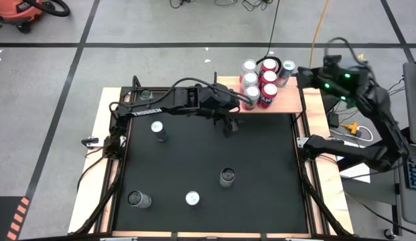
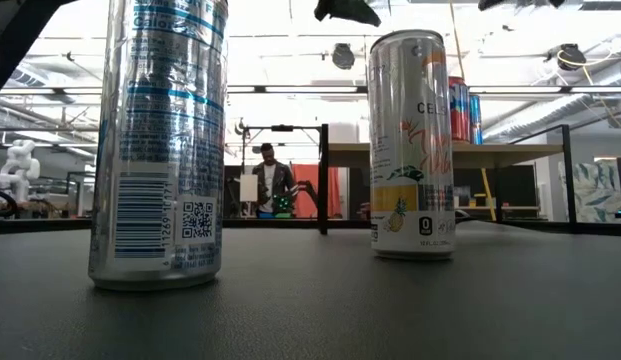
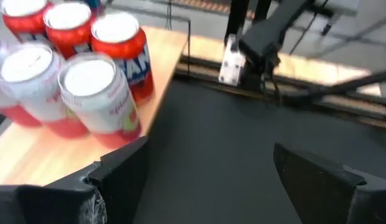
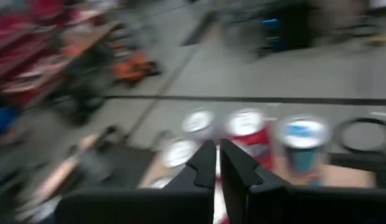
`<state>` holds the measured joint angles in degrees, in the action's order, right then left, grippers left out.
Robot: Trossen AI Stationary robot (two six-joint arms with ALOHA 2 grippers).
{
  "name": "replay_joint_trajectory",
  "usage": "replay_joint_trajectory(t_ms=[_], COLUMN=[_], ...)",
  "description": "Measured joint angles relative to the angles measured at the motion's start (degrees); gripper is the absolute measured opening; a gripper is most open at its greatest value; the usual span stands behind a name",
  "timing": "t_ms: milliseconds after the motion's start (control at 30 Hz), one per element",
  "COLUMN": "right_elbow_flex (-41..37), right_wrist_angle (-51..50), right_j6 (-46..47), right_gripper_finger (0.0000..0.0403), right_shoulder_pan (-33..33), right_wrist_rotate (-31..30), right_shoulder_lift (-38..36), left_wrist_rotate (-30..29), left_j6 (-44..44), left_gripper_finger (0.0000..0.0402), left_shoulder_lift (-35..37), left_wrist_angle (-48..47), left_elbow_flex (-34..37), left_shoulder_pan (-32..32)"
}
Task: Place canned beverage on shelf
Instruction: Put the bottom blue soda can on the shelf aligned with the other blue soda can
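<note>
L end effector (image 1: 229, 119) gapes empty beside shelf (image 1: 288, 102) w/ cans (image 1: 260, 82) clustered at its far end (leaves room). R end effector (image 1: 307, 73) shut, moving by shelf. Five cans left on worktop (image 1: 261, 167).

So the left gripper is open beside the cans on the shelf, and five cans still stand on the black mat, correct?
Yes: the high view shows five cans on the black mat. The rest holds: the left gripper is open beside the cans on the shelf.
</note>
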<state>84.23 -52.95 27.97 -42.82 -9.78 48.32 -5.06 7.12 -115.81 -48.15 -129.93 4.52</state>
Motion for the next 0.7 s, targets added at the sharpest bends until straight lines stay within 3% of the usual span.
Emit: replay_joint_trajectory(t_ms=[167, 433, 700], right_elbow_flex=[0.09, 0.04, 0.02], right_wrist_angle=[-3.74, -8.60, -8.42], right_j6=[-1.19, -3.08, -12.64], right_gripper_finger=[0.0000, 0.0000, 0.0000], right_shoulder_pan=[0.79, 0.95, 0.95], right_wrist_rotate=[11.22, 11.73, 22.21], right_shoulder_lift=[-3.61, -5.91, -5.23], left_wrist_rotate=[0.04, 0.49, 4.46], left_j6=[0.09, 4.13, 14.52], left_gripper_finger=[0.0342, 0.0342, 0.0342], left_shoulder_lift=[2.93, 6.43, 8.40], left_wrist_angle=[-7.06, -17.32, -28.97], left_elbow_flex=[0.00, -0.03, -0.02], left_shoulder_pan=[-1.81, -3.87, -6.85])
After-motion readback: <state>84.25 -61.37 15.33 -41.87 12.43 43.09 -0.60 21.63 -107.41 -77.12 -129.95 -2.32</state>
